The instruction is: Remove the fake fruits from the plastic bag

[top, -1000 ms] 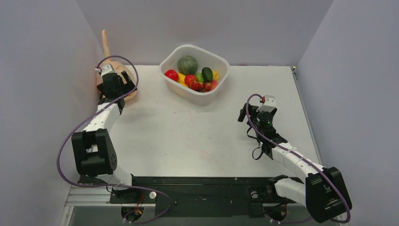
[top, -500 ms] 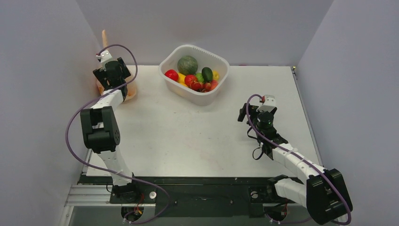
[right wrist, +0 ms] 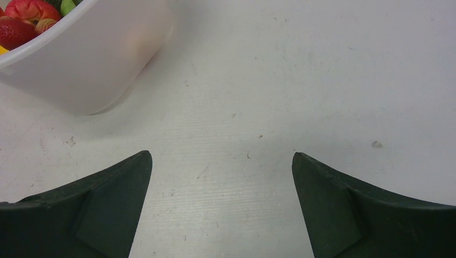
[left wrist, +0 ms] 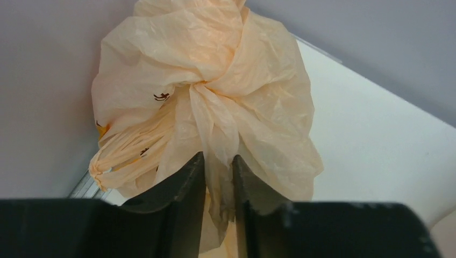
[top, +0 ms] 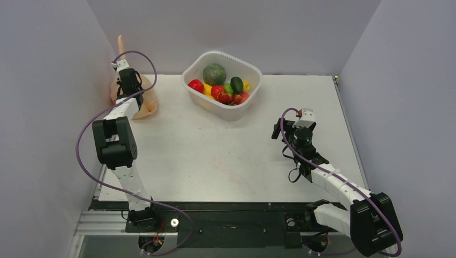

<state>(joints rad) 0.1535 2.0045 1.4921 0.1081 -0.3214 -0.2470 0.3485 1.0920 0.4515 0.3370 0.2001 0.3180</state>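
The peach-orange plastic bag (top: 147, 103) lies crumpled in the back left corner against the wall. In the left wrist view it (left wrist: 215, 70) fills the middle of the frame. My left gripper (top: 128, 87) is on top of it, and its jaws (left wrist: 218, 157) are shut on a gathered fold of the film. No fruit shows through the bag. Small fake fruits (top: 223, 92), red, yellow and green, lie in the white tub (top: 254, 69). My right gripper (top: 293, 127) hangs open over bare table at the right, nothing between its fingers (right wrist: 221, 156).
A large dark-green melon (top: 214, 73) sits in the tub with the small fruits. The tub's wall (right wrist: 97, 59) shows at the upper left of the right wrist view. Grey walls close in the left, back and right of the table (top: 215, 156).
My left arm reached further into the back left corner onto the bag, and its gripper went from open to shut on a fold. The right arm stayed still.
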